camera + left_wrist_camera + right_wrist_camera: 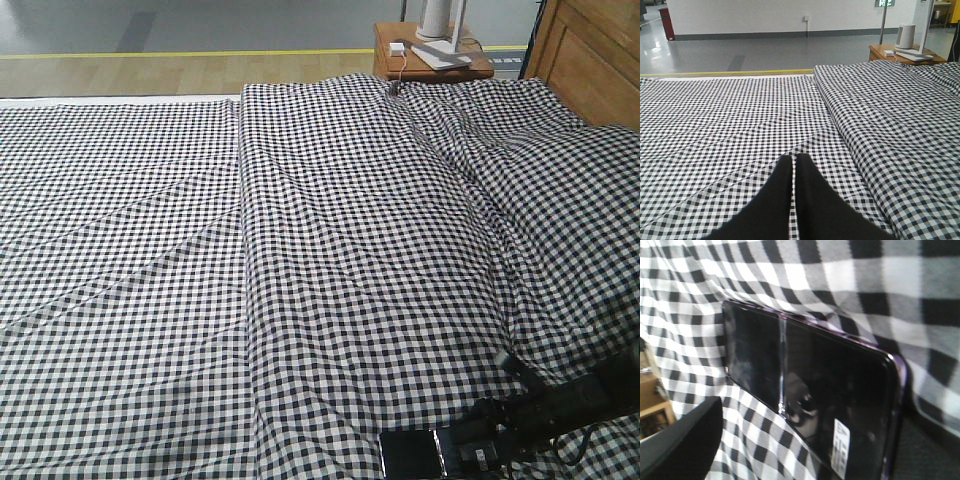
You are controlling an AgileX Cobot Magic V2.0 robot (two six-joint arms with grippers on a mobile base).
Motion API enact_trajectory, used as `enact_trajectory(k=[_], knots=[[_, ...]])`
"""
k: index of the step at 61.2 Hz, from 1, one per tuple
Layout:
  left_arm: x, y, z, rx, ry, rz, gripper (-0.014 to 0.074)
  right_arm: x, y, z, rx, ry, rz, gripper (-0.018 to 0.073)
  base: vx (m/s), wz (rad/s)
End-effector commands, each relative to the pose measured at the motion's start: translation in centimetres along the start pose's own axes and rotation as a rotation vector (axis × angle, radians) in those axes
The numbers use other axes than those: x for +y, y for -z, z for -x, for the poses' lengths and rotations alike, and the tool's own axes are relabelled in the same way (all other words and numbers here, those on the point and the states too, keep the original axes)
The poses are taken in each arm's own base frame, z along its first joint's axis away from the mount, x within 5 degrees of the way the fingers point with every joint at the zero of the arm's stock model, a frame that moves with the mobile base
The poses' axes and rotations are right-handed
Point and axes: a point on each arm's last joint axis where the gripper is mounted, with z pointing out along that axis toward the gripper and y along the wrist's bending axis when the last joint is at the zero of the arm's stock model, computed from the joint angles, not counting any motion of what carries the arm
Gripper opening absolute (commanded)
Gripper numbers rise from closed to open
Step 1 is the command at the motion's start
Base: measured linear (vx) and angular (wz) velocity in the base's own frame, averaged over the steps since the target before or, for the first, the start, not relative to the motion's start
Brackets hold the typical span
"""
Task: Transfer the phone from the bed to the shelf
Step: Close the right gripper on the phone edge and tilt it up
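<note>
Black phone (411, 452) lies flat on the gingham bed (330, 250) at six o'clock. Right hand (462, 448), at its three o'clock, is open, empty; left hand (794, 159) closed, empty. Bunching fabric could spoil the pinch.

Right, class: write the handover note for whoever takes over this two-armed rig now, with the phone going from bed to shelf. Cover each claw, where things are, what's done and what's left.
Left claw: shut, empty, hovering over the bed.
Right claw: looks open, low beside the phone. One finger is clear of the phone, the other against its edge, so there is no grip yet.
Phone: lying on the bed near the front edge.
Shelf: the wooden ledge at the far end of the bed, on the right.
Done: right claw is at the phone, nothing more.
Left: close on the phone, lift it, carry it to the shelf, set it down.
</note>
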Motion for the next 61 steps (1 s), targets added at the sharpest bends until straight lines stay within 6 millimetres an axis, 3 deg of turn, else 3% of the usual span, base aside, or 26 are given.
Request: enact_trajectory(k=[1,11,19,28,42,61], knots=[[0.1,0.0,0.6,-0.076,0.010,0.010,0.0001,1.6,1.4,0.9,-0.023,0.041,0.074,0.0582,0.00,0.00],[0.1,0.0,0.6,-0.076,0.010,0.010,0.0001,1.6,1.4,0.9,-0.023,0.043,0.073,0.0559,0.00,0.00],[0.1,0.0,0.6,-0.076,0.010,0.010,0.0001,1.6,1.4,0.9,-0.023,0.043,0.073,0.0482,0.00,0.00],[0.1,0.0,0.6,-0.076,0.010,0.010,0.0001,1.6,1.4,0.9,-0.024,0.048,0.072,0.0315,0.00,0.00],[0.1,0.0,0.6,-0.076,0.010,0.010,0.0001,1.7,1.7,1.5,-0.032,0.066,0.077,-0.0015,0.00,0.00],[0.1,0.0,0.6,-0.076,0.010,0.010,0.0001,3.0,2.8,2.2,-0.034,0.099,0.145,-0.0006,0.00,0.00]])
